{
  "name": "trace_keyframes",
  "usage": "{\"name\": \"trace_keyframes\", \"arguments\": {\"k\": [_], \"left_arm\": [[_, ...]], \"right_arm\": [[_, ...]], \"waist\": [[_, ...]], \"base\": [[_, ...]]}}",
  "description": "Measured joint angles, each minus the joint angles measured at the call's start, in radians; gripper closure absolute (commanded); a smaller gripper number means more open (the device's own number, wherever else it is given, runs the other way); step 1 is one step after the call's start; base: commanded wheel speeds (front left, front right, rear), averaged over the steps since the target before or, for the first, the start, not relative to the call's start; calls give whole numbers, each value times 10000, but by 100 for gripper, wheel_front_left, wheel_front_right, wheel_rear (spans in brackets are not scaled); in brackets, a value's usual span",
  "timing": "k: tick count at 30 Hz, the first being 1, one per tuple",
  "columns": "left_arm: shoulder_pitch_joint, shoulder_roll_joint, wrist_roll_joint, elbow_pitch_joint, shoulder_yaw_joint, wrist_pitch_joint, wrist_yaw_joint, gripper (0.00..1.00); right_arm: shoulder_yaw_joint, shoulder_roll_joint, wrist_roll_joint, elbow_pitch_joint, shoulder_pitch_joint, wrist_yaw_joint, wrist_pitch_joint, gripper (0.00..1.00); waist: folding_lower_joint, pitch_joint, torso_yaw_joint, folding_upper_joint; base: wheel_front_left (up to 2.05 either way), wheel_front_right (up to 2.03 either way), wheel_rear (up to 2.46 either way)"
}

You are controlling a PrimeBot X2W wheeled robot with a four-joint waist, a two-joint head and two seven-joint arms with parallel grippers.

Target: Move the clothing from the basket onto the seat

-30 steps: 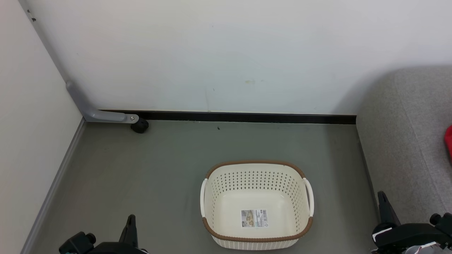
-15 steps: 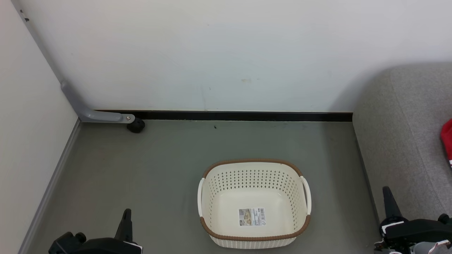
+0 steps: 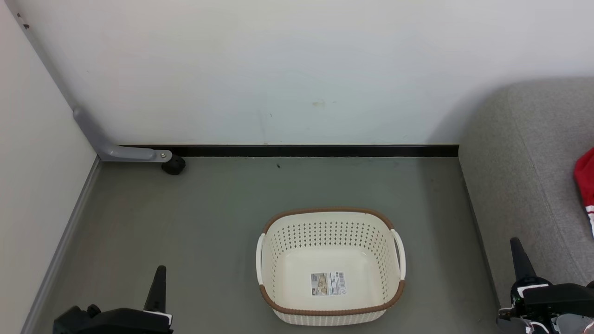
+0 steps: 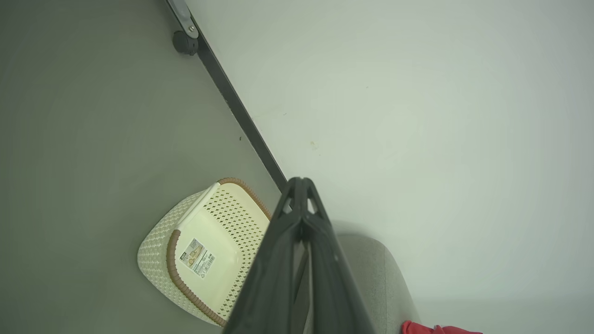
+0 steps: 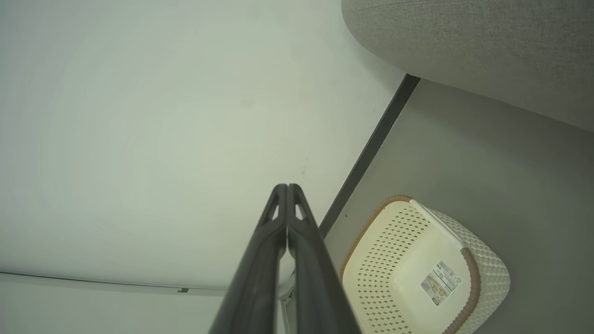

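Head view, looking down into a room corner. The cream-white laundry basket (image 3: 327, 212) is standing upright on the grey floor (image 3: 209, 218), toward the floor's near edge and well apart from the black skirting strip (image 3: 315, 150) that is running along the foot of the white wall (image 3: 287, 69). Its pale bottom is showing bare around a paper sticker (image 3: 328, 284). The grey upholstered seat (image 3: 519, 176) is bordering the floor's right edge, near the basket's right handle. The red clothing (image 3: 585, 178) is lying on the seat's top, cut off by the picture's right edge, with a white striped cuff showing at its lower end. In the far left corner of the floor, a grey metal leg (image 3: 106, 148) is slanting down along the side wall and ending in a black caster (image 3: 174, 165), well apart from the basket.

The left gripper (image 3: 160, 269) is hovering over the floor left of the basket; the right gripper (image 3: 515, 240) is hovering over the seat's left edge. Both are pointing toward the wall. In each wrist view the two dark fingers are pressing together along their length, gripping nothing.
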Motion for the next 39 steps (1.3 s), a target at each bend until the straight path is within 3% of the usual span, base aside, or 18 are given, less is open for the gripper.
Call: {"name": "trace_keyframes", "arguments": {"k": [27, 39], "left_arm": [[-2, -109, -3068, -825, 941, 901, -527, 100], [-5, -123, -3223, -915, 1001, 974, -606, 100]], "right_arm": [[-688, 140, 3206, -874, 13, 0, 957, 100], [-754, 159, 3440, -955, 15, 0, 1039, 100]], "waist": [[0, 110, -259, 0], [-2, 118, -274, 0]], "base": [[0, 0, 0], [0, 0, 0]]}}
